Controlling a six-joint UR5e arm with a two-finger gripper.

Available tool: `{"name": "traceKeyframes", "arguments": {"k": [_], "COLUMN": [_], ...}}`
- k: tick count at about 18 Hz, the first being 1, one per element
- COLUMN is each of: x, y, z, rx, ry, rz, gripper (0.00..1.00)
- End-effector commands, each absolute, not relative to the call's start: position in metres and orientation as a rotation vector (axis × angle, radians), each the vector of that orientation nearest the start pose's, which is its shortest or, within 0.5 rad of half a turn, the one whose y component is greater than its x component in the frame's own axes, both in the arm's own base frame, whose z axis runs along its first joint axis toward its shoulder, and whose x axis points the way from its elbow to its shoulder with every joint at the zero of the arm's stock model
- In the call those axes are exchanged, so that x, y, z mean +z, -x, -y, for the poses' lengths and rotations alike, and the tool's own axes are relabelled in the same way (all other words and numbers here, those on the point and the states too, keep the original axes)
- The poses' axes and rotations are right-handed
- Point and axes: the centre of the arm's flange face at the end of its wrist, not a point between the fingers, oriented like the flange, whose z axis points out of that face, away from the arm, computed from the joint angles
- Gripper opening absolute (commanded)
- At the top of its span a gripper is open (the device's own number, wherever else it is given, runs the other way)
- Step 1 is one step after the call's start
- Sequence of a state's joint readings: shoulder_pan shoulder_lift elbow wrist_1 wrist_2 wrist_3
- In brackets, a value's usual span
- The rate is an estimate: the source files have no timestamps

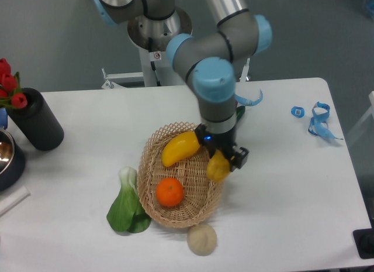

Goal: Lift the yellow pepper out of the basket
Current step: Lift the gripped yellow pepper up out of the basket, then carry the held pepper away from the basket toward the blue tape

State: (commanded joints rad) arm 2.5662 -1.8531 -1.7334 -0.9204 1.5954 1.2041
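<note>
My gripper (223, 161) is shut on the yellow pepper (218, 165), a small lobed glossy yellow fruit. It hangs lifted above the right rim of the tan wicker basket (153, 207). The black fingers clamp the pepper from both sides, and its upper part is hidden by the wrist. Inside the basket lie a smooth elongated yellow fruit (180, 147) at the upper left and a round orange (169, 192) near the lower middle.
A green bok choy (126, 204) lies left of the basket and a beige round bun (201, 238) lies below it. Behind the arm a green cucumber (239, 113) peeks out. A black cylinder (36, 120) with red tulips stands far left. Blue tape scraps (318, 120) lie at right.
</note>
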Motion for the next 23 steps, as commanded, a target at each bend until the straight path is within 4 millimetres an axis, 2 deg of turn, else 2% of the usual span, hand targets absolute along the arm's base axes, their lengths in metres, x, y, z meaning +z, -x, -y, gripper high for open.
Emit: {"name": "traceKeyframes", "arguments": {"k": [5,12,16,18,20,23], "x": [0.332,0.33,0.329,0.336,0.331,0.331], "y": [0.467,0.511,0.543,0.547,0.548,0.56], "z": [-0.394,-0.348,-0.355,-0.355,-0.356,-0.356], "rx": [0.273,0.283,0.315,0.335,0.325,0.35], "ry": [2.989,2.997,3.004,2.999,3.011,3.026], "rz": [-0.181,-0.037,-0.028,-0.021,-0.029,-0.084], "gripper": [0.44,0.4,0.41,0.42,0.42,0.41]}}
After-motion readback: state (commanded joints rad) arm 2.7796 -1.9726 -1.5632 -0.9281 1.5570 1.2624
